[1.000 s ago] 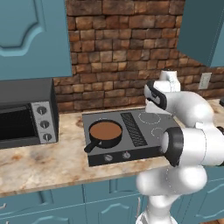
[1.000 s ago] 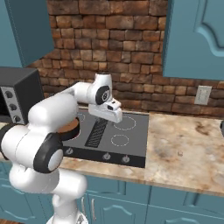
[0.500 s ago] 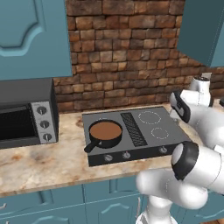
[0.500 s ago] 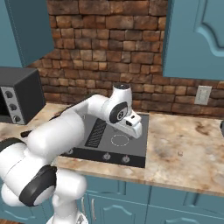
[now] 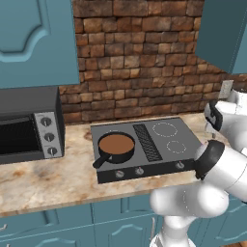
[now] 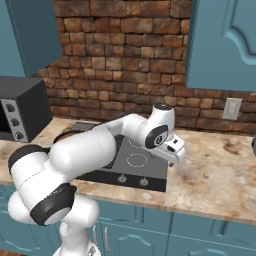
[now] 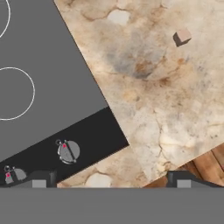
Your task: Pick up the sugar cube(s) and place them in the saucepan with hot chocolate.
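A small pale sugar cube lies on the marble counter to the right of the stove; in the right base view the sugar cube is a tiny speck about midway between the counter's back and front edges. My gripper is open, its two fingertips far apart with nothing between them. It hovers over the stove's front right corner, and the cube is ahead and to the right of it. In the right base view the gripper hangs just left of the cube. The black saucepan with brown liquid sits on the stove's left burner.
The grey stove has knobs along its front. A black microwave stands at the far left. A brick wall with a socket runs behind. The counter's front edge is close to my fingertips.
The arm has swung right, from above the stove's middle to over the stove's right front corner and the counter beside it. The gripper has stayed open.
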